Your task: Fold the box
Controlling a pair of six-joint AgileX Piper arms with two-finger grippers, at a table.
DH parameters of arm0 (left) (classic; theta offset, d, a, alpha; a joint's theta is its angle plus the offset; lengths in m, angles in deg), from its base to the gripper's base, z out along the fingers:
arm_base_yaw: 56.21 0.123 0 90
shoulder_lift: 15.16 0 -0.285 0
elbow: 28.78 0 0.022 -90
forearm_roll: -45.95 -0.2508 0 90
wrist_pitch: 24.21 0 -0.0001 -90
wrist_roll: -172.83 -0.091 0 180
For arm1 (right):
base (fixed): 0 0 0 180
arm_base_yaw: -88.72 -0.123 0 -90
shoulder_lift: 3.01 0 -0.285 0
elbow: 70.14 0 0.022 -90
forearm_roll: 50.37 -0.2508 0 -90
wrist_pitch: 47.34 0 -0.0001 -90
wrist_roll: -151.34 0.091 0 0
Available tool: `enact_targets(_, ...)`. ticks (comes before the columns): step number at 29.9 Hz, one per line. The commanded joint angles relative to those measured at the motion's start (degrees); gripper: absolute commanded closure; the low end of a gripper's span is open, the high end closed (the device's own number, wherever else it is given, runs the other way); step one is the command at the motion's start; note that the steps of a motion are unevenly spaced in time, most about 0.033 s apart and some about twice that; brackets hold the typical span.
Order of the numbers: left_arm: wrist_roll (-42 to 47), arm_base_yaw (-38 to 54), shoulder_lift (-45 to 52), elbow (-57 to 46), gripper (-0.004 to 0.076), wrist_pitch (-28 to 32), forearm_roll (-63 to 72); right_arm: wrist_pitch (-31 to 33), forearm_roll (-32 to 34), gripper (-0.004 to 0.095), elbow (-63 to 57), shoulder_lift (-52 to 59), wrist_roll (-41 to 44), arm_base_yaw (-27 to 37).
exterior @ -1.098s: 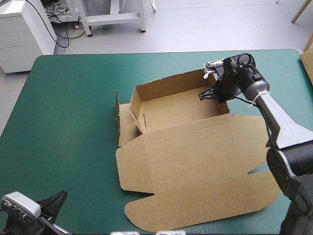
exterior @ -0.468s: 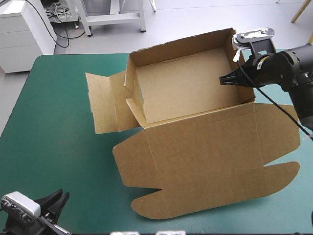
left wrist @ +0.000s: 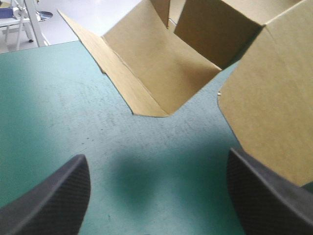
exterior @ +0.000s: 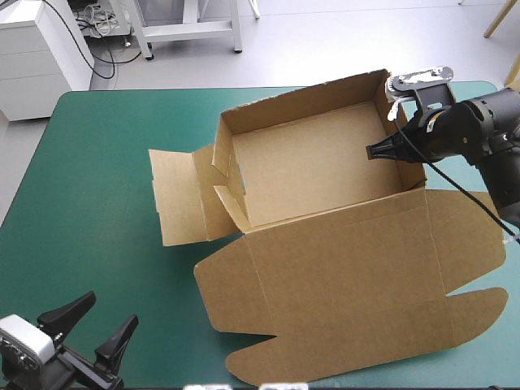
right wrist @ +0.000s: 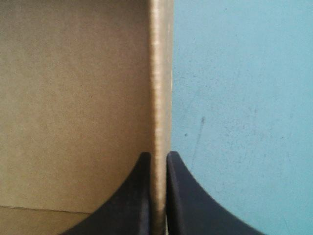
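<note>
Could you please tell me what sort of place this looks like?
Probably a robotics lab bench: a teal-green table, the right hand gripping the wall of a brown box, and the left hand open nearby.

The brown box (exterior: pixel 349 276) is an open tray with its lid spread out, taking up the right half of the teal-green tabletop (exterior: pixel 97 171). The tray (four walls raised, bare inside) sits toward the far edge and looks lifted and tipped. A side flap splays out past its left wall. The lid runs toward the near edge, its near corners rounded.
</note>
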Motion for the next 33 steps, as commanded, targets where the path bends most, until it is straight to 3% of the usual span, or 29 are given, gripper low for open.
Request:
enact_targets(1,4.54,0.12,-3.72,1.86,0.0186,4.72,-4.63,-3.42,0.63,0.0929,1.37,2.35,0.03,0.22)
enact_targets(11,16.73,0.12,-27.1,7.27,0.0188,5.83,-16.49,-3.42,2.17,0.0929,1.37,4.5,0.06,0.22)
enact_targets(22,17.04,1.79,-51.28,24.88,0.0201,5.44,-16.9,-3.42,2.09,0.0929,2.54,8.16,2.75,0.22)
enact_targets(27,13.7,10.16,-57.4,32.93,0.026,1.87,-15.39,-3.42,1.95,0.093,3.27,9.03,3.55,0.22)
enact_targets(33,-1.42,25.78,-63.89,38.91,0.0281,-2.69,-0.46,-3.42,-0.94,0.093,4.22,9.06,3.96,0.22)
